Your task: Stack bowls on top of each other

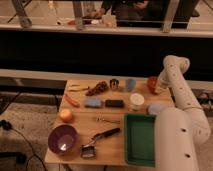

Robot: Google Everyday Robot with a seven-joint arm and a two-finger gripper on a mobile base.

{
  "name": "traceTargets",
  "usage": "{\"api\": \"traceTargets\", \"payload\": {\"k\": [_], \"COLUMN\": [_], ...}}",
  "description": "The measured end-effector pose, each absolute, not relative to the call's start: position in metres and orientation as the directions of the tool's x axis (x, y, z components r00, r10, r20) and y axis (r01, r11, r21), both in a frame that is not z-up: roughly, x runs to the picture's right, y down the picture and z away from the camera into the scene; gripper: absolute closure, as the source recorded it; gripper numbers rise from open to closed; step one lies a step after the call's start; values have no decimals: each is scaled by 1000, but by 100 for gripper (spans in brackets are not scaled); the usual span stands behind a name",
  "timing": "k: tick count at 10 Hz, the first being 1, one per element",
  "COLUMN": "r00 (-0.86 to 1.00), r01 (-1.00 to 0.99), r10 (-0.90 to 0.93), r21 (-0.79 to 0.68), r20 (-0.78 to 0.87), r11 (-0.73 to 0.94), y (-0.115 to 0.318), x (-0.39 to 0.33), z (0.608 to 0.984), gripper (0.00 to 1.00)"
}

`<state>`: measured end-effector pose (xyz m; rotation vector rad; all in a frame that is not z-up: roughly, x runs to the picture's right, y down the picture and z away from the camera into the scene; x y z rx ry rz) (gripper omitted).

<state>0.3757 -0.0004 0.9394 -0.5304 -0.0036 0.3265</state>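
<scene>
The wide purple bowl (62, 138) sits at the front left corner of the wooden table (87, 127). The small orange-red bowl (151, 83) sits at the back right of the table, partly hidden by my arm. My gripper (159, 89) is down at the right side of the orange-red bowl, closed on its rim. It holds the bowl by the rim. My white arm runs from the front right up to that corner.
A green tray (140, 139) lies front right, a white cup (136, 101) and a blue-grey cup (130, 84) stand near the red bowl. An orange (66, 115), a carrot (71, 100), a blue sponge (93, 103), a brush (100, 140) and a metal cup (114, 84) are spread over the table.
</scene>
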Motion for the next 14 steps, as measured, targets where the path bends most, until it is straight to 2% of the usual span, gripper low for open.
{"api": "traceTargets", "payload": {"k": [2, 7, 12, 14], "r00": [944, 940, 954, 957], "r01": [-311, -308, -235, -197], "r10": [328, 340, 273, 239], "r21": [-434, -330, -255, -236], "r20": [-37, 41, 126, 166], "r11": [846, 892, 938, 952], "y": [-22, -44, -29, -26], "x": [379, 383, 365, 353], "z": [906, 838, 736, 718], "gripper": [100, 100, 100, 100]}}
